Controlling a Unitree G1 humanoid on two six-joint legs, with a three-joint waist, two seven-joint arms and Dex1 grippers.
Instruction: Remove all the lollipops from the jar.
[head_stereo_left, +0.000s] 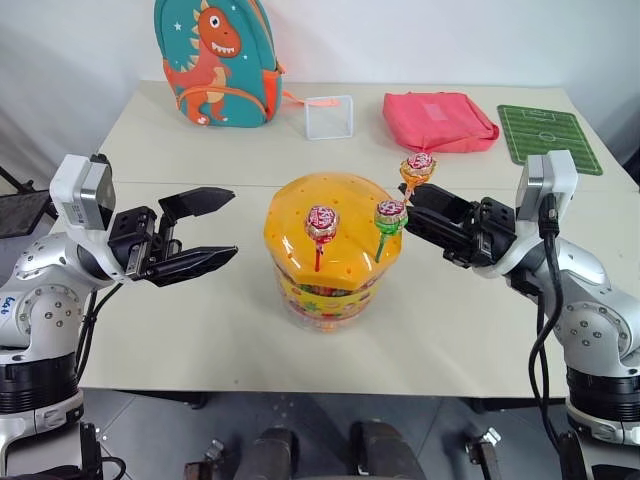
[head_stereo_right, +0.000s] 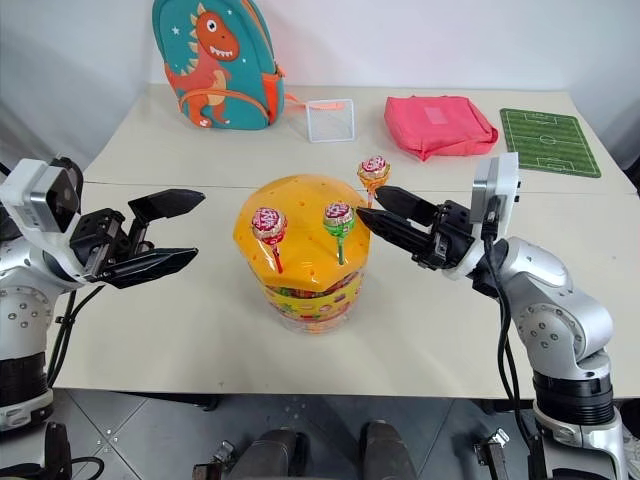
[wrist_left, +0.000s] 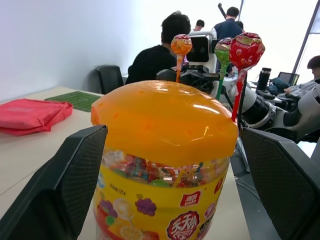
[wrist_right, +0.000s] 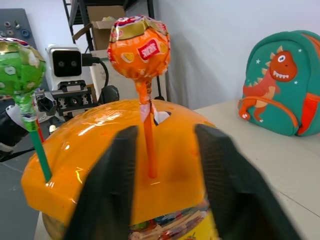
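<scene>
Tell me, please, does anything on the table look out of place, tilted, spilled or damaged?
Nothing stands out. The jar stands upright with its lid on, and three lollipops, red, green and orange, rise from the lid. Backpack, clear box, pink bag and green mat lie tidy behind.

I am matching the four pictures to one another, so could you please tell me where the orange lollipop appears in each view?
Left eye view: orange lollipop right of centre, at the jar lid's far right edge.
Right eye view: just right of centre, beside the right gripper.
Left wrist view: upper middle, behind the lid.
Right wrist view: top centre, its stick between the jaws.
Shared landmark: the jar's orange lid.
</scene>
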